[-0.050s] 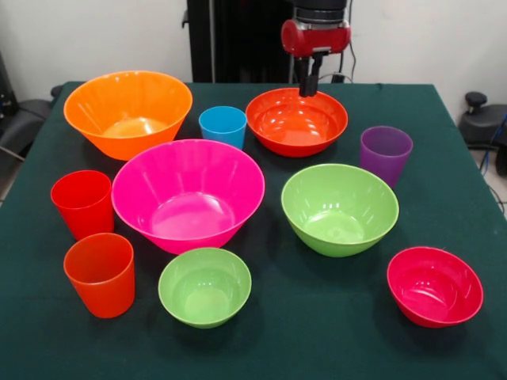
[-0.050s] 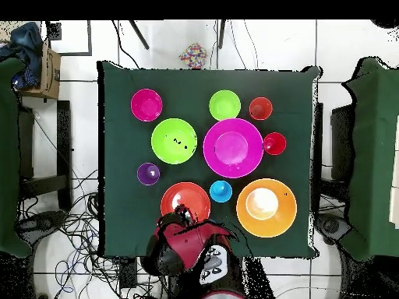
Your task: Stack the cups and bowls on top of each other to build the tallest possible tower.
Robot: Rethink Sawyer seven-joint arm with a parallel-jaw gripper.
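Above the middle of the shallow red-orange bowl [image 1: 296, 121] hangs the gripper [image 1: 309, 85], its fingers seemingly together, holding nothing. All cups and bowls sit apart on the green table [image 1: 317, 317]; the pink bowl [image 1: 188, 194] is central.

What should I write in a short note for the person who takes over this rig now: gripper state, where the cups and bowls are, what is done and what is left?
Gripper: hangs over the middle of the shallow red-orange bowl, holding nothing; shut.
Bowls, all standing apart on the green table: large orange, large pink, medium lime green, small lime green, small crimson, shallow red-orange.
Cups, all upright and single: blue, purple, red, orange.
Done: nothing is stacked yet.
Left: the whole tower; probably start with the red-orange bowl as base.
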